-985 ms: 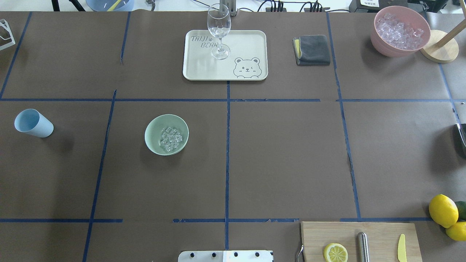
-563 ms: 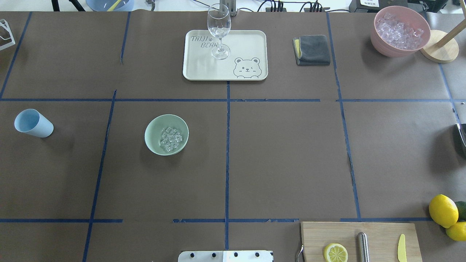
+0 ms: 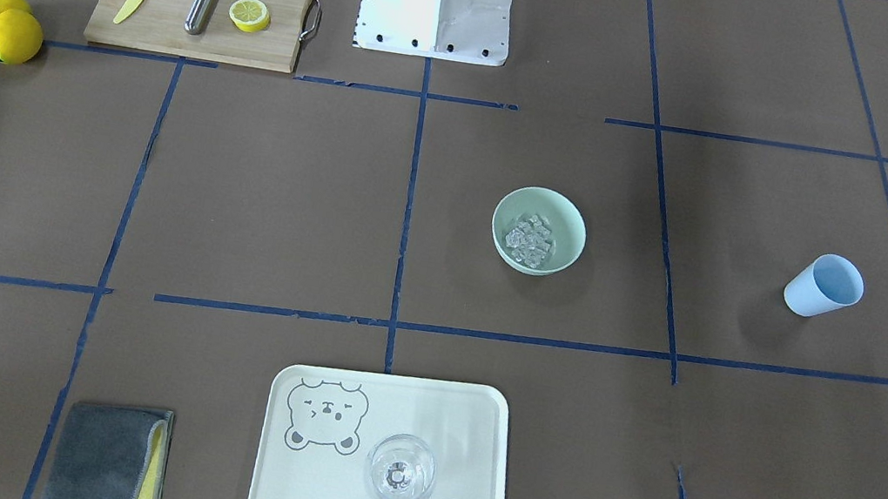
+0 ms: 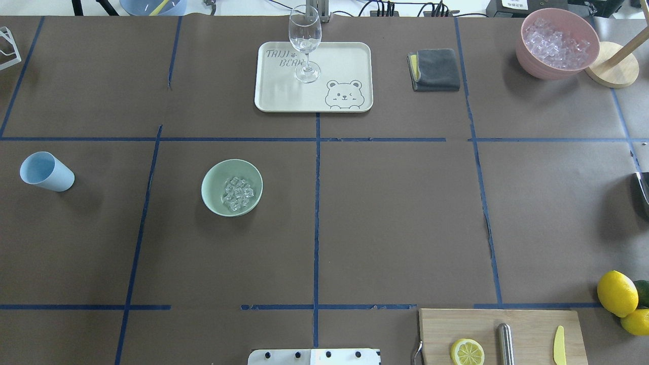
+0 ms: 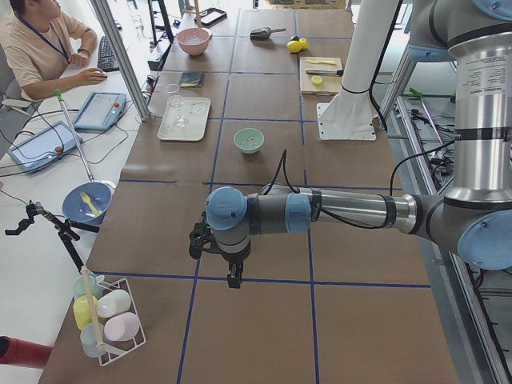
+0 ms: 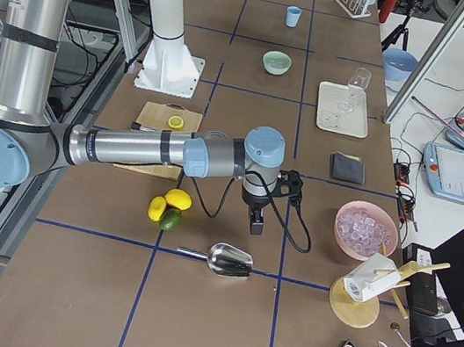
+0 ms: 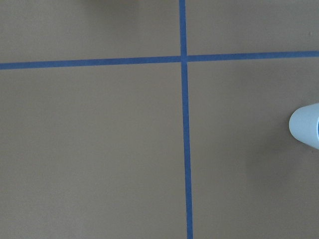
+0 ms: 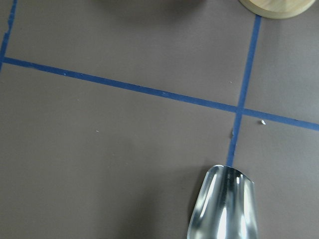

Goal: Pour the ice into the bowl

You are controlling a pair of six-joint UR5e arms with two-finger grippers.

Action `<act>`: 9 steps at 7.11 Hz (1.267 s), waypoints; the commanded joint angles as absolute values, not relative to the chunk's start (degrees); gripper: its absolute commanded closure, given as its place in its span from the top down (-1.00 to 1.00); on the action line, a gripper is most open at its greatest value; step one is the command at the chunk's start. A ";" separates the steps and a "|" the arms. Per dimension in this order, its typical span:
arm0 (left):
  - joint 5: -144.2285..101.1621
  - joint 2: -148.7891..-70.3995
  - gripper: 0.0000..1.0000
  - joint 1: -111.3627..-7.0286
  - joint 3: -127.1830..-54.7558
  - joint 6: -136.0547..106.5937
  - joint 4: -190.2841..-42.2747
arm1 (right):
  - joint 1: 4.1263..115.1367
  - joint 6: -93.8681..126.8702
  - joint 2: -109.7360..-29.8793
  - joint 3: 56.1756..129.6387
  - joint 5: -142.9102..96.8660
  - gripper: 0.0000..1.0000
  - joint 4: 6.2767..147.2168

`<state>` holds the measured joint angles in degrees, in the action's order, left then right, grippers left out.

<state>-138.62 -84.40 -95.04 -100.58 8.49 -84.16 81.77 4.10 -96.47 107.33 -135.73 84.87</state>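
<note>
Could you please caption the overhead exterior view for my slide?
Ice cubes lie in the mint-green bowl; a light blue cup stands apart.

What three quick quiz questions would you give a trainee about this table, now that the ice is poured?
1. True or false: the ice lies inside the mint-green bowl.
2. What stands on the bear tray? A: a wine glass. B: a light blue cup. C: a lemon.
3. Short answer: which arm's wrist camera shows the metal scoop?
Key: 1 true; 2 A; 3 the right arm's.
</note>
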 commanded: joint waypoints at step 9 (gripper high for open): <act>-139.22 -84.11 1.00 -95.54 -101.07 8.44 -89.30 | 30.43 74.40 -36.11 86.56 -106.62 1.00 84.03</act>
<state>-139.28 -84.11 -95.54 -101.08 8.44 -89.30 33.61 69.32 -44.77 94.42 -109.51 83.37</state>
